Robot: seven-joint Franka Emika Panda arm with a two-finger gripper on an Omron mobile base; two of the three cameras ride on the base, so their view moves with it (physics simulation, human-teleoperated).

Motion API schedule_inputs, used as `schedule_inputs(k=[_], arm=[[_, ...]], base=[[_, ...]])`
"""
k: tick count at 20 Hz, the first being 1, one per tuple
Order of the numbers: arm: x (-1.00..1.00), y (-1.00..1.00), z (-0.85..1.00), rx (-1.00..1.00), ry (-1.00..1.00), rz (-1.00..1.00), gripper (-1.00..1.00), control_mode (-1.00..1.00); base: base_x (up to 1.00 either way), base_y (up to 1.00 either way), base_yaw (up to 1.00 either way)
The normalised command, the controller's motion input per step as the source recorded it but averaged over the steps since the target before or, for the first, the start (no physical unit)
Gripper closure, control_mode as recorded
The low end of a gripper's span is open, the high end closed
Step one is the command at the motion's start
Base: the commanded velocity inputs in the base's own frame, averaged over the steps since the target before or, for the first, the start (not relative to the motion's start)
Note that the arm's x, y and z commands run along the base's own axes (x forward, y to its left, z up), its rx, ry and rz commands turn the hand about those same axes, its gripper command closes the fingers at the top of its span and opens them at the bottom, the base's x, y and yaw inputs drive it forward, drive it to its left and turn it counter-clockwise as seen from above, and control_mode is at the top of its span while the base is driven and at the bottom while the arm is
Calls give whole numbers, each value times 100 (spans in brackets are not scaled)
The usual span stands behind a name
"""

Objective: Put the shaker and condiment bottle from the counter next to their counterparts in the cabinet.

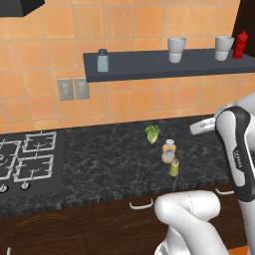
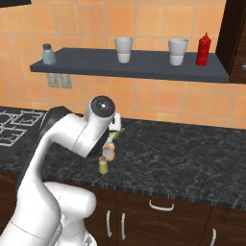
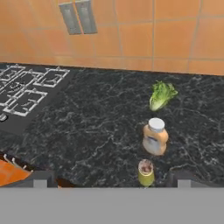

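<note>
The hand view looks down on the shaker (image 3: 146,172), a small olive-yellow cylinder with a pale cap, standing upright near the front edge of the counter (image 3: 87,127) and low in the picture, between the two finger tips, which stand far apart at the lower corners; the jaws are spread wide and hold nothing. Just behind the shaker stands the condiment bottle (image 3: 154,137), tan-orange with a white cap, close to it but apart. Farther back lies a small head of lettuce (image 3: 162,95), and off to the side sits the stove (image 3: 26,89), with two grey wall outlets (image 3: 78,17) on the orange tiles above. From the left base view, the cabinet (image 1: 164,67) runs along the wall above the counter, carrying the grey-blue shaker (image 1: 103,61) at its left end, two white cups (image 1: 176,49) further along, and the red bottle (image 1: 241,44) at its right end. Neither counter item has been lifted, so the step in hand looks like the approach to the first pick, most likely the shaker. The next move calls for lowering the open fingers around its body without knocking the bottle just behind it, then closing.
</note>
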Motion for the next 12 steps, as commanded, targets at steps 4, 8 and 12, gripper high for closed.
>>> schedule_inputs(k=[4,8,12], arm=[[-44,-34,-38,0,-31,34,-100,-100],[-33,-26,-37,0,-22,39,-100,-100],[-4,-14,-30,0,-7,37,-100,-100]], base=[[0,0,0],[0,0,0],[0,0,0]])
